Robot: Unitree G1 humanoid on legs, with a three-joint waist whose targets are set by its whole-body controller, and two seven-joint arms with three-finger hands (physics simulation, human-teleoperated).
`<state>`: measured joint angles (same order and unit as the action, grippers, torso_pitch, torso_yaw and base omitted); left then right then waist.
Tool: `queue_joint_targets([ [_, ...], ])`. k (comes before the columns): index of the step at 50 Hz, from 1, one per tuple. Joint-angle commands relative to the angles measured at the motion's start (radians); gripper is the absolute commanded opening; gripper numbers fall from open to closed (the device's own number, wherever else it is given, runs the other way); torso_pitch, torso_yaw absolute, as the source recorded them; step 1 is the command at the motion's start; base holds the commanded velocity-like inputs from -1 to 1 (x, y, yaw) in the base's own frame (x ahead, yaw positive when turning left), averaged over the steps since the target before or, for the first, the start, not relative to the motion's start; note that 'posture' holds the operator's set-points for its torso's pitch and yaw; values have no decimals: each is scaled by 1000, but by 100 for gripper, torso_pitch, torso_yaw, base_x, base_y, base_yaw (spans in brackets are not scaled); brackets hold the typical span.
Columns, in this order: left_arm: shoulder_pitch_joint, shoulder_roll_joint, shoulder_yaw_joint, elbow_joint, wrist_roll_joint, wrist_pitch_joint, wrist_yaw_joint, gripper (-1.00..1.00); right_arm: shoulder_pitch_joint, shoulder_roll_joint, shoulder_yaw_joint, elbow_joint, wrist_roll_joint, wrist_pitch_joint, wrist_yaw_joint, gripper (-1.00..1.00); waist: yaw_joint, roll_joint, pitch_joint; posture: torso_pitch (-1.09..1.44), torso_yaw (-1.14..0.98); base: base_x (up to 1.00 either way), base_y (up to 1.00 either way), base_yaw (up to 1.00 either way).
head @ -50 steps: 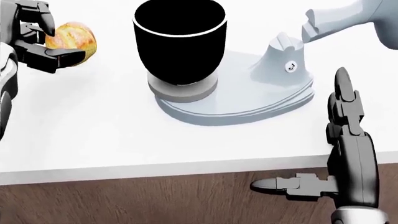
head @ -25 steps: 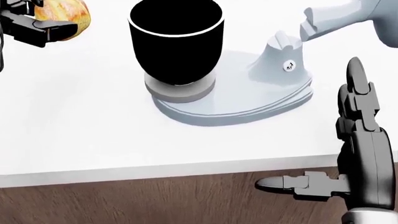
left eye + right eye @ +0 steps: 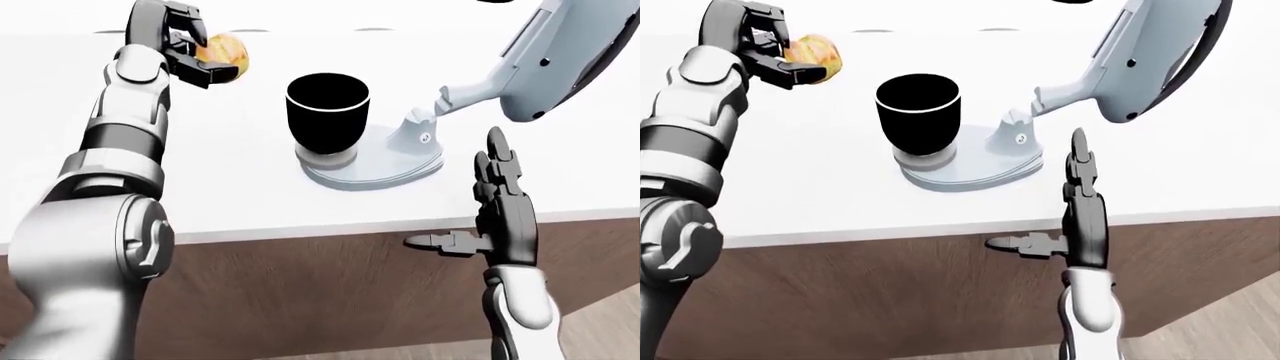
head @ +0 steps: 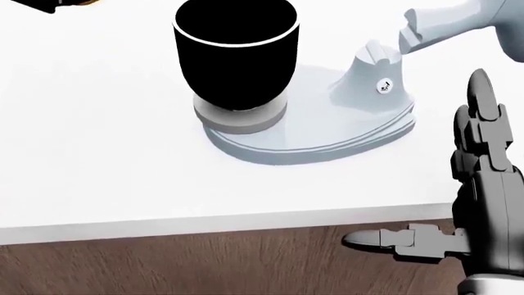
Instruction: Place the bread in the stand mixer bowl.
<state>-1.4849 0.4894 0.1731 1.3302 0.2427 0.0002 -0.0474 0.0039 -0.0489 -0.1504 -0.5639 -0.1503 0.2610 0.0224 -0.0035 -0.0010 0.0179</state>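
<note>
The bread [image 3: 226,51] is a golden roll held in my left hand [image 3: 200,54], whose fingers close round it, raised above the white counter [image 3: 230,157] to the upper left of the bowl. The black stand mixer bowl [image 3: 327,112] stands upright on the grey mixer base [image 3: 385,161]; the tilted mixer head [image 3: 560,56] hangs at the upper right. In the head view the bowl [image 4: 236,55] shows but the bread is nearly out at the top left. My right hand [image 3: 490,206] is open, fingers upright, at the counter's near edge right of the base.
The wooden cabinet face [image 3: 320,292] runs below the counter's edge. The mixer head [image 3: 1150,56] overhangs the space to the right of the bowl.
My left hand has lifted the bread up and out of the head view's top left. My right hand has shifted slightly right and up. The camera has barely moved.
</note>
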Motion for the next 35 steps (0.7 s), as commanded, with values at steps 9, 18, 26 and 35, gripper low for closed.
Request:
queue_joint_targets([
  [9, -81, -8, -3, -44, 6, -20, 0, -100, -10, -3, -11, -48, 8, -40, -4, 98, 0, -1, -24, 0, 0, 0, 0, 0],
  [18, -110, -38, -11, -46, 12, -17, -4, -100, -8, -3, -12, -51, 12, -44, -4, 98, 1, -4, -23, 0, 0, 0, 0, 0],
  [26, -126, -75, -20, -48, 19, -22, 3, -100, -1, -2, -17, -52, 19, -56, -2, 98, 3, -8, -22, 0, 0, 0, 0, 0],
  [35, -122, -103, -28, -51, 23, -48, 1, -100, -2, -3, -16, -64, 17, -49, 0, 98, 2, -9, -23, 0, 0, 0, 0, 0],
])
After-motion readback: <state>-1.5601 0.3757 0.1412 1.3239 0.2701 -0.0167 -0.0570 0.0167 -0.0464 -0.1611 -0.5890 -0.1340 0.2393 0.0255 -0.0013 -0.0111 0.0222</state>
